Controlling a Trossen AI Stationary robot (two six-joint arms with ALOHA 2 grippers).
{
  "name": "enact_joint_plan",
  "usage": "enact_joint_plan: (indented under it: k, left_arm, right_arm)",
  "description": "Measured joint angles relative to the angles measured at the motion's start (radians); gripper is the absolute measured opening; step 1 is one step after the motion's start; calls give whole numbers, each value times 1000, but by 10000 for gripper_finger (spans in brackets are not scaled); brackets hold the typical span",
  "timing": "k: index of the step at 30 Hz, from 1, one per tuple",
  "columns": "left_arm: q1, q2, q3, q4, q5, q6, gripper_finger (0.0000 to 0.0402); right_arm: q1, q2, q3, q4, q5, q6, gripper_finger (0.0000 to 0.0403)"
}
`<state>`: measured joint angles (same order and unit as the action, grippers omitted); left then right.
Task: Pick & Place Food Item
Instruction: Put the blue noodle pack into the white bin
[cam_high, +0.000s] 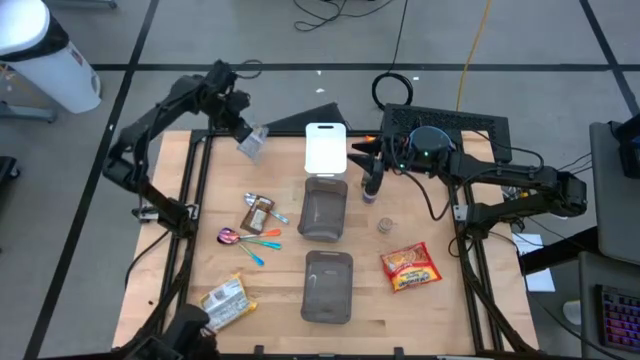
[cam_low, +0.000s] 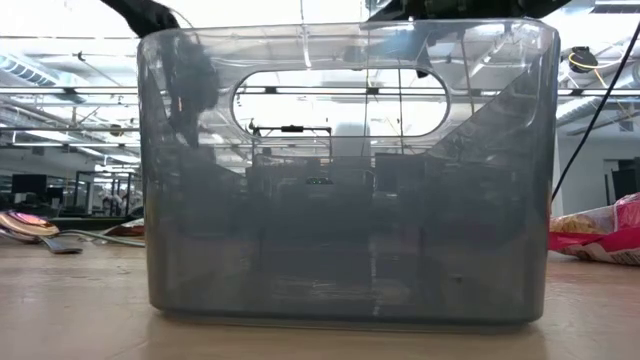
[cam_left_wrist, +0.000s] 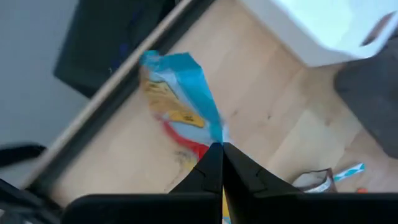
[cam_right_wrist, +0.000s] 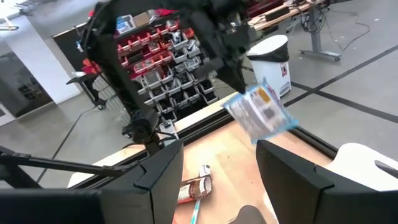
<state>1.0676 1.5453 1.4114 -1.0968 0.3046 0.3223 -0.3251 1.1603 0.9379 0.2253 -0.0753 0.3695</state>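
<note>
Food item: flat snack packet (cam_high: 251, 141), blue/silver foil w/ yellow and red print, crinkled; print too blurred to read. It hangs tilted above the worktop (cam_high: 440, 310) near the far-left corner, clear of the surface. Left gripper (cam_left_wrist: 222, 163): arm folded high over the left edge, fingers pressed together, pinching packet edge. Right gripper (cam_high: 370, 188): near the far edge, beside the white plastic bin (cam_high: 325, 147), fingers spread, holding nothing.

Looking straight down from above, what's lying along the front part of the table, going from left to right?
Yellow-and-white crinkly snack packet → smoky-grey clear plastic tub → red-and-orange snack bag.
</note>
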Motion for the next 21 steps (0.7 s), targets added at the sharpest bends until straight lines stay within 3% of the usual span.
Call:
enact_joint_plan:
  k: [11,17,21]
  left_arm:
    - [-99,-3,318,-174,13,99,1]
    - [-175,-3,484,-274,129,114,1]
    - [-249,-3,580,-327,119,111,1]
  right_arm:
    - [-9,0,0,-1,-3,0,196]
    - [-9,0,0,-2,-7,-44,196]
    - [-13,0,0,7,-41,-63,196]
